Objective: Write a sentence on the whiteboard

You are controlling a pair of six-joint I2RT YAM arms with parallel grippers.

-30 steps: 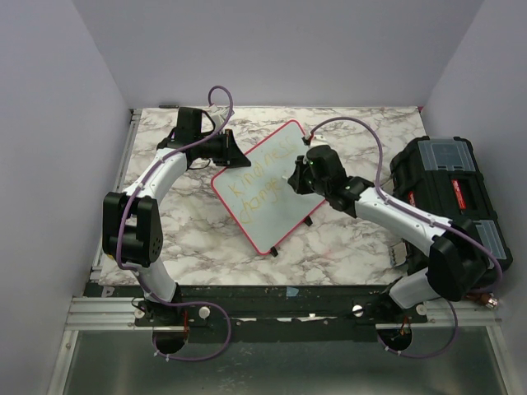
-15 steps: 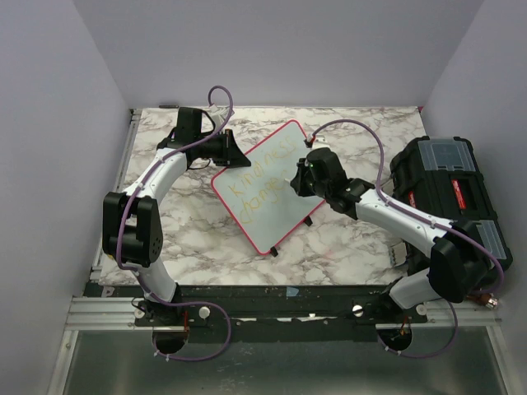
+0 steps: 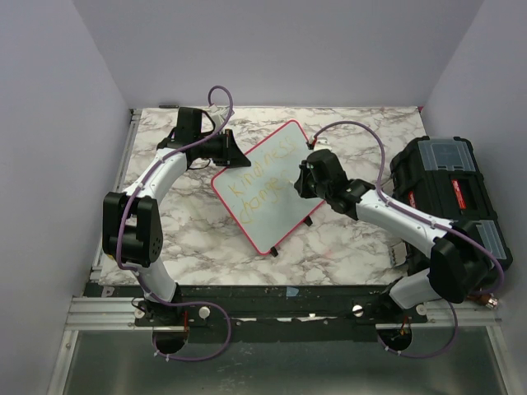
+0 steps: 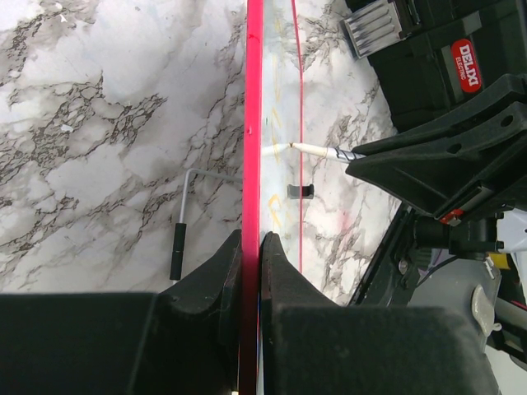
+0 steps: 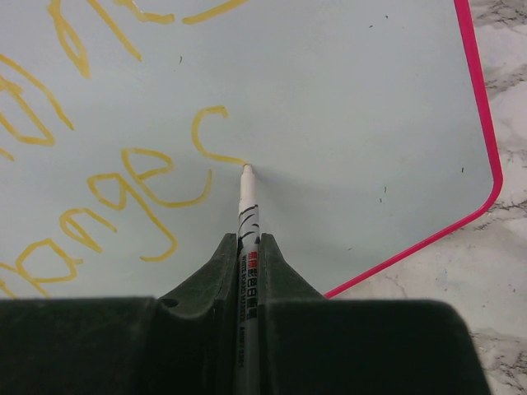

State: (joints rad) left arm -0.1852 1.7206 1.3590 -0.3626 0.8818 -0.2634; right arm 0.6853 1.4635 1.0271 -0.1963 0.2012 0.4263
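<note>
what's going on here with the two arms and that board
The left jaws are shut on the red edge of the whiteboard, holding it in place. The right jaws grip a marker whose tip rests on the board at the end of the second line of yellow writing. The sentence looks unfinished.

Right gripper (image 5: 247,243): we find both dark fingers clamped on the marker (image 5: 245,197), one on each side of the barrel.
Marker: white barrel with black print; its tip touches the whiteboard (image 5: 354,99) at the end of a curved yellow stroke.
Sentence (image 5: 140,177): yellow handwriting across the board's left part; we cannot read a whole word.
Frame (image 5: 482,111): thin pinkish-red, with a rounded corner at right.
Table (image 5: 445,304): marble, visible beyond the frame at right.
</note>
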